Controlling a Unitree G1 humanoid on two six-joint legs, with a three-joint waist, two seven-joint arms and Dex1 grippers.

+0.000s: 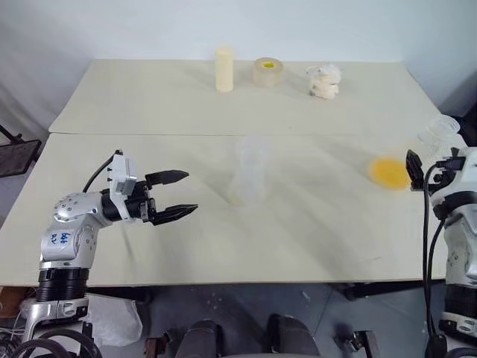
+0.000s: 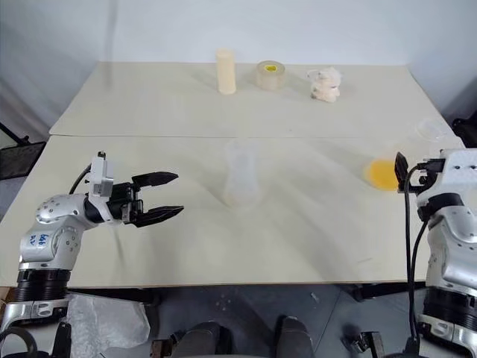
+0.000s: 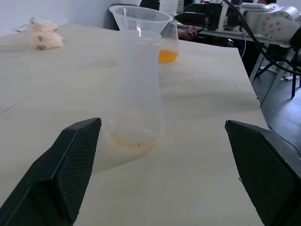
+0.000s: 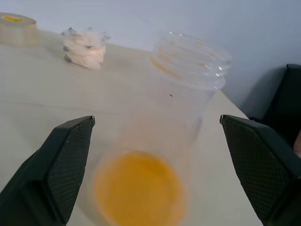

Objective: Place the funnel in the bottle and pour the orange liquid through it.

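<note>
Claws are seen at both edges of the table (image 1: 186,246). The left claw (image 1: 177,195) is held released, fingers spread, at about 8 o'clock from the bottle (image 1: 251,175) and apart from it. The frosted bottle is stood upright near the middle of the table, with the funnel (image 3: 141,19) seated in its mouth; a faint orange trace is seen at its base. At 3 o'clock from the bottle, near the right edge, a clear jar (image 4: 190,61) with a threaded mouth is stood, and the orange liquid (image 1: 389,173) is held in its bottom. The right claw (image 4: 155,120) is released, its fingers set wide and still short of the jar without touching.

Two pale table tops are joined by a seam, with a plain light wall behind. Along the far top, from 11 to 1 o'clock, a cream cylinder (image 1: 224,68), a tape roll (image 1: 267,71) and a crumpled white lump (image 1: 325,80) are lined up.

Counted: two claws, one bottle, one funnel, one jar, three far items.
</note>
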